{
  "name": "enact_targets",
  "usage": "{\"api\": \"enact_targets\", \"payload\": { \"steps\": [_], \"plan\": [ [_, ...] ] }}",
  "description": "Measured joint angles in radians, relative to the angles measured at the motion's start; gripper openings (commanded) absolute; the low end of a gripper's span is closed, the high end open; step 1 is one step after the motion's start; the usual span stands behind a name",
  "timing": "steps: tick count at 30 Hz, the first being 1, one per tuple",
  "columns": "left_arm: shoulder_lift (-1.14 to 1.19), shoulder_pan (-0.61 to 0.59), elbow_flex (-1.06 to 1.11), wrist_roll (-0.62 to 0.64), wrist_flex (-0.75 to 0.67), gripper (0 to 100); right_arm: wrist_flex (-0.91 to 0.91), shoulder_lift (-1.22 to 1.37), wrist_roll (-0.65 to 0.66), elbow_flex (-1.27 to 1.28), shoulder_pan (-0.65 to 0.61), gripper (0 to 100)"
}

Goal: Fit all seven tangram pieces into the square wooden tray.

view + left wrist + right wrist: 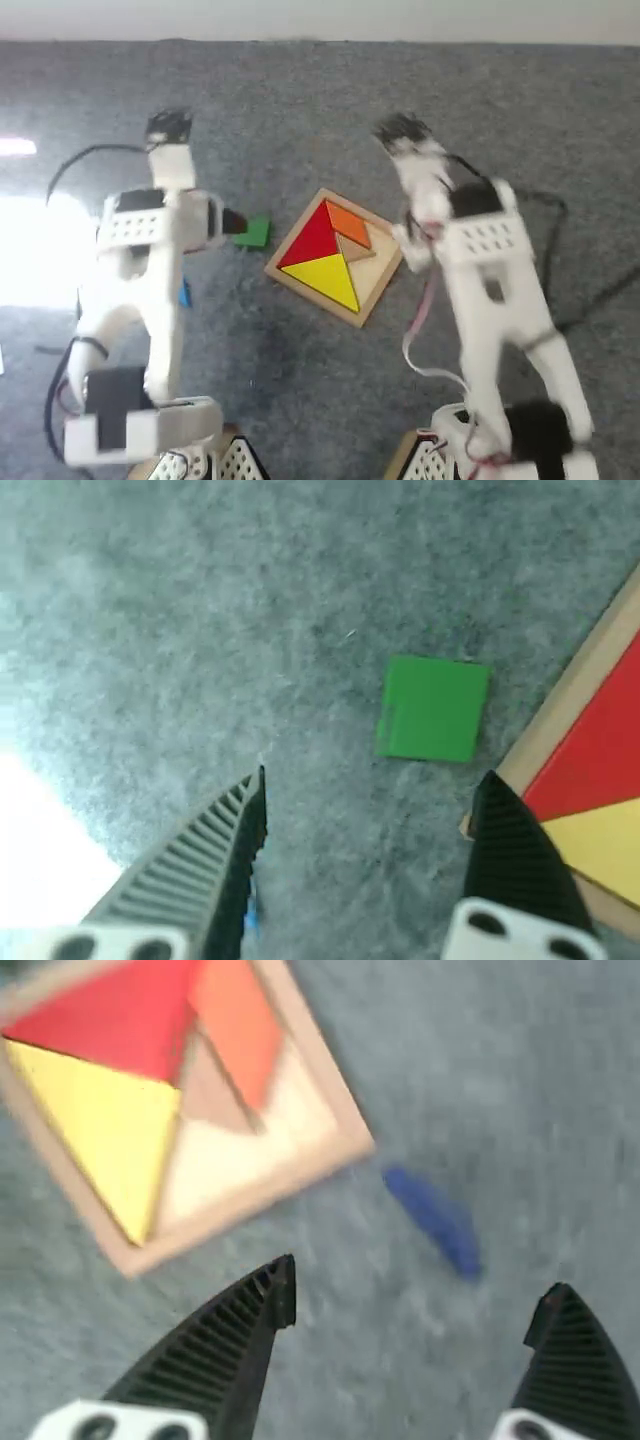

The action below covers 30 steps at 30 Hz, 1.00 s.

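Gaping empty are left end effector [374, 778] and right end effector [423, 1275]; blue piece [435, 1222] blurred.

1. My left arm [150, 270], elbow bent, wrist turned inward; left claw [374, 778] points down, jaws spread wide.
2. My right arm [490, 270], stretched forward; right claw [420, 1275] points down, jaws likewise wide apart.
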Motion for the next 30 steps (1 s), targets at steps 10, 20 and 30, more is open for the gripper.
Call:
{"api": "enact_targets", "payload": {
  "steps": [10,20,30],
  "plan": [
    [0.505,0.164,-0.499,-0.005,0.269,31,-0.235,-0.293,0.061,0.549,0.264,36.5],
    [0.683,0.157,-0.623,0.025,0.276,30,-0.33,-0.321,0.06,0.689,0.347,36.5],
    [0.706,0.138,-0.631,0.032,0.272,23,-0.333,-0.321,0.06,0.689,0.347,36.5]
  ]
}}
